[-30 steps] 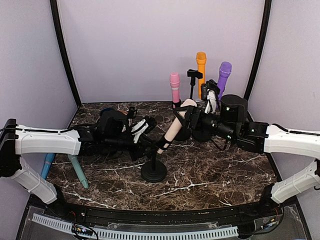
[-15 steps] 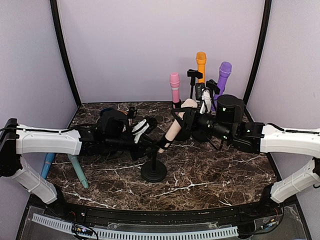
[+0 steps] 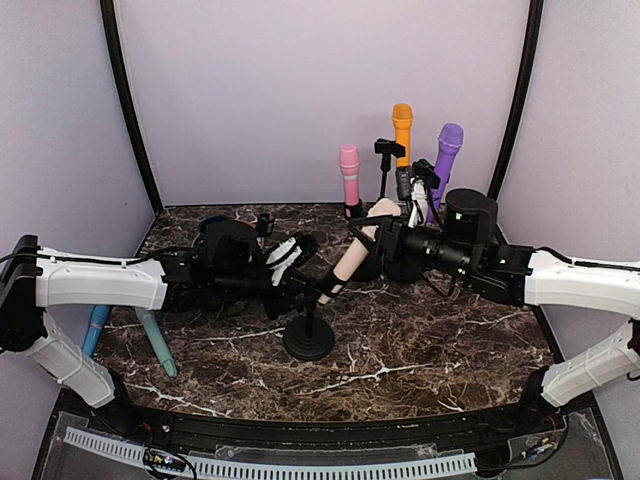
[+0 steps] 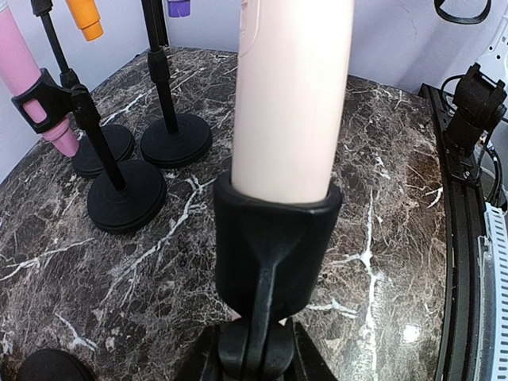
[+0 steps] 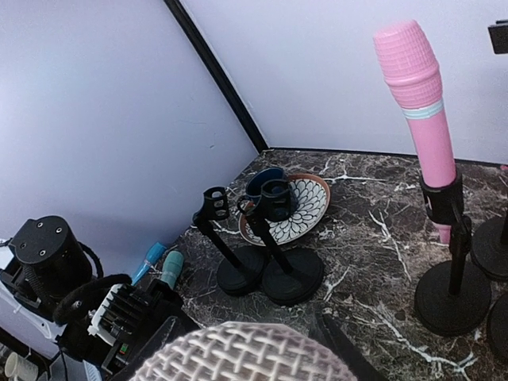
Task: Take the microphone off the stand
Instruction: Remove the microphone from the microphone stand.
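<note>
The beige microphone (image 3: 354,252) is sitting tilted in the black clip (image 4: 274,238) of the front stand (image 3: 308,342), its mesh head leaning toward the right arm. The right gripper (image 3: 379,222) is pinching that head between narrowed jaws, while the left gripper (image 3: 301,293) is clamping the stand's pole just under the clip. A pink microphone (image 3: 349,172), an orange microphone (image 3: 402,125) and a purple microphone (image 3: 449,145) are standing upright behind

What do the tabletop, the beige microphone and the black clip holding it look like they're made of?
Tabletop: dark marble or marble-look laminate, polished; white veins, soft glare.
Beige microphone: likely plastic, smooth and matte, evenly coloured.
Black clip: moulded plastic or rubber, satin; rounded edges, dull highlights.
</note>
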Robot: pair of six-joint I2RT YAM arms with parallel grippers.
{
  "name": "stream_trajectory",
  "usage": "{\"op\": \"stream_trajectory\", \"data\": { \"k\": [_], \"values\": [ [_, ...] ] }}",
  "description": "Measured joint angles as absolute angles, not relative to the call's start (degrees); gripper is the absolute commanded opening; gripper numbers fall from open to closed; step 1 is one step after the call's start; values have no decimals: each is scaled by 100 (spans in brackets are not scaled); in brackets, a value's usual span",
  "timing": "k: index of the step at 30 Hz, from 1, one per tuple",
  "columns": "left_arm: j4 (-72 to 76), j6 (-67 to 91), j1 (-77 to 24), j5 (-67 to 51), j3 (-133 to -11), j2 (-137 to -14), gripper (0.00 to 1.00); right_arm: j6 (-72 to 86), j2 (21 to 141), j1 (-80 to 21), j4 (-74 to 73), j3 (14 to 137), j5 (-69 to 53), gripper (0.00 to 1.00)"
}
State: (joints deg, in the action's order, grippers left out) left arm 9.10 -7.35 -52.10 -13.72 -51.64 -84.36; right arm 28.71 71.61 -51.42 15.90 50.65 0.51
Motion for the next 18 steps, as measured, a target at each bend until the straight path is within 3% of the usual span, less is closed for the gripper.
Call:
{"op": "stream_trajectory", "data": {
  "k": [18],
  "values": [
    [1002,-729,-5378,-1125,-5282,-8571,0,3577,7129,-5181,628,5463,742,26]
  ]
}}
